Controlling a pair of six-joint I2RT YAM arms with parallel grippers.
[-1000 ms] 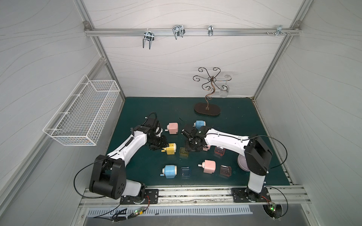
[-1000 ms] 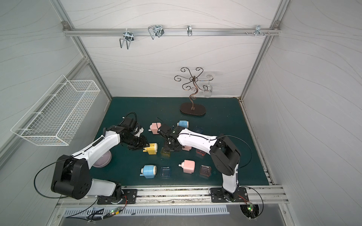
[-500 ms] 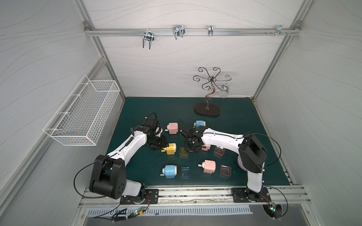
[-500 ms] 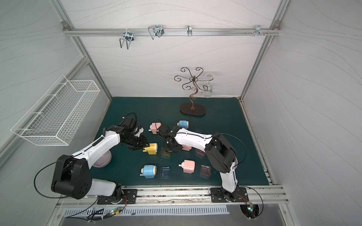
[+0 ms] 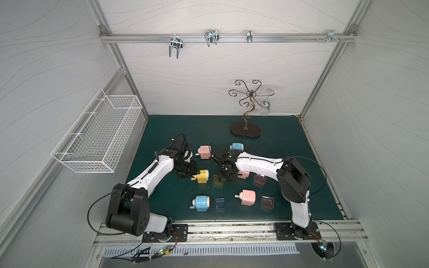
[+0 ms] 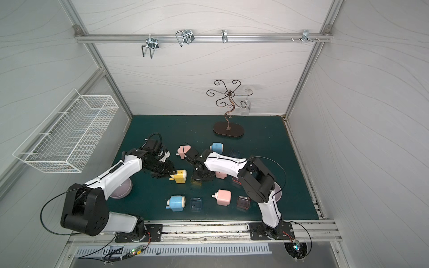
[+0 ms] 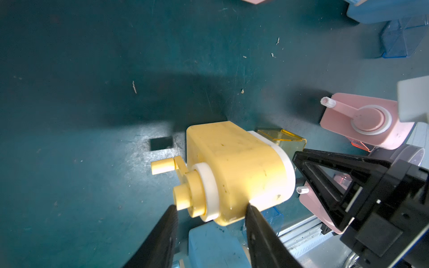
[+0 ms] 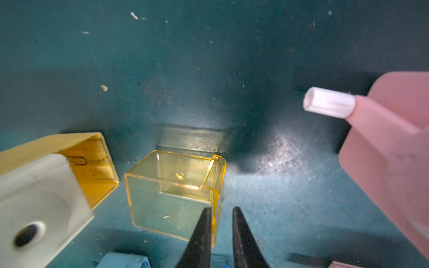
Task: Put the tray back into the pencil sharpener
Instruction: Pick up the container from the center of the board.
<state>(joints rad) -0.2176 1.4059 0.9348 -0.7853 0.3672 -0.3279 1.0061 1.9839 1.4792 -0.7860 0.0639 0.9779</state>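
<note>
- Near the middle of the green mat [image 5: 290,139], the right gripper [image 8: 220,210] straddles one side wall of the clear yellow tray [image 8: 171,192], with one finger inside and one outside. The jaws stand narrowly apart, and the outer finger shows a gap to the wall.
- The tray sits upright on the mat, just beside the open end of the yellow sharpener [image 7: 232,171], on the side toward the mat's right edge.
- The left gripper [image 7: 211,207] appears to pinch the sharpener's crank end, bracing the body.
- The step in hand looks like securing the tray before the slide-in. The pinch should land low on the wall and square to it, because thin, slick plastic is likely to pivot or slip under a shallow bite.
- After that, the tray needs lining up square with the sharpener's hollow bay [image 8: 92,167]. A level push toward the bay follows, while the left arm resists.
- One hazard is a pink sharpener [image 8: 394,162] lying close beside the right gripper, which a wide swing could knock.
</note>
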